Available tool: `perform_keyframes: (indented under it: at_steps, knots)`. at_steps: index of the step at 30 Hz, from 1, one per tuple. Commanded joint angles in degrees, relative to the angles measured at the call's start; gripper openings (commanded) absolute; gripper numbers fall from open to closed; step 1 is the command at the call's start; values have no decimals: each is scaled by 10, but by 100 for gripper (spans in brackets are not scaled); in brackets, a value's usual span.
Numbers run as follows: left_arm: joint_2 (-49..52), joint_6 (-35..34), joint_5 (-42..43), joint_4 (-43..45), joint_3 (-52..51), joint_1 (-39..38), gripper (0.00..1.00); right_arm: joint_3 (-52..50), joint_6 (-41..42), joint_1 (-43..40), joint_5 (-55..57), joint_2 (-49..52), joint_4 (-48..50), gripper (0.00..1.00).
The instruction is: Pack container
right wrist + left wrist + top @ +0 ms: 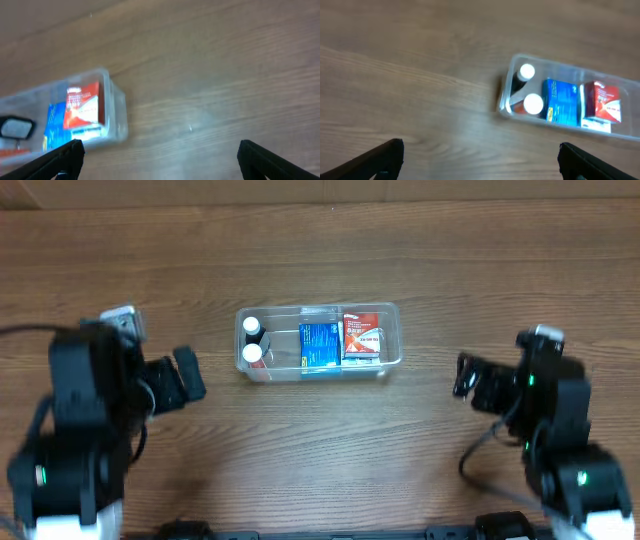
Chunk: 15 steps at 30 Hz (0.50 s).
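Now | left pincer (183,378) spread, empty | right pincer (466,380) likewise | container (393,365) between them looks full | retreat without nudging

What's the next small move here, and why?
Probably just park both arms. The clear rectangular plastic container already holds the white-capped bottles, the blue cardboard box and the red cardboard box. The left gripper and right gripper are open, hold nothing, and sit back on either side of it. No lid shows.
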Motion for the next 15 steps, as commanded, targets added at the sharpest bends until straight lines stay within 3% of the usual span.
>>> perform_keyframes:
  at_steps: [1, 15]
  knots:
    - [-101, -2, 0, 17, -90, -5, 100, -50, 2, 5, 18, -70, -3, 100]
    - [-133, -2, 0, -31, -104, -5, 100, -52, 2, 5, 18, -75, -39, 100]
